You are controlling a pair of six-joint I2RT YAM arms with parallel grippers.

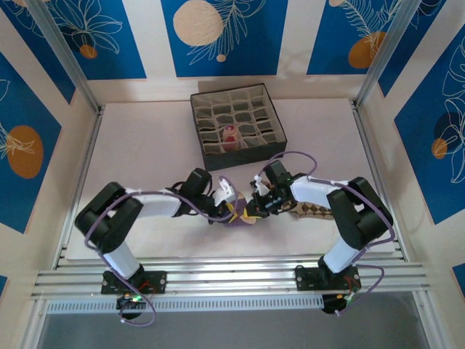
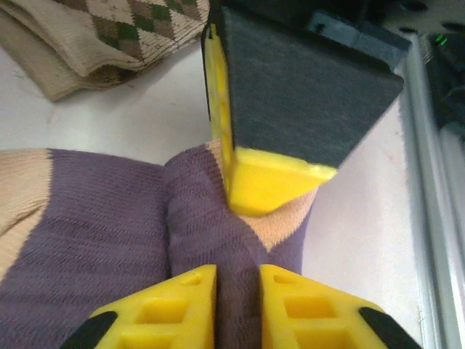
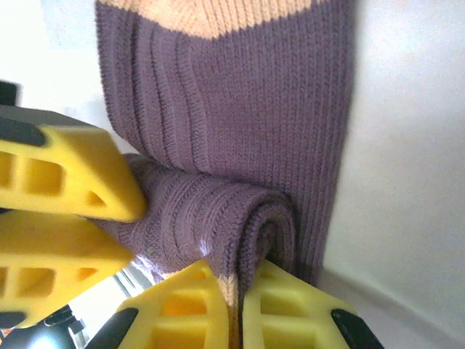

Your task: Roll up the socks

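**Near the table's front edge: both grippers on one sock**

Top view: left gripper (image 1: 224, 198) and right gripper (image 1: 257, 203) meet over the dark purple knitted sock with a beige toe (image 1: 238, 215), and their fingers largely hide it.

Left wrist: the left fingers (image 2: 182, 309) are opening over a ridge of the sock, with the right tip pressing down just beyond.

Right wrist: the right fingers (image 3: 290, 309) are clenched on the rolled end (turns uncountable). The roll's axis lies crosswise, and the flat length runs straight away, cut off above.

The pale table (image 1: 145, 145) carries a compartment box (image 1: 247, 154) (far side), purple sock (image 1: 237, 214) and diamond-patterned sock (image 1: 312, 211).
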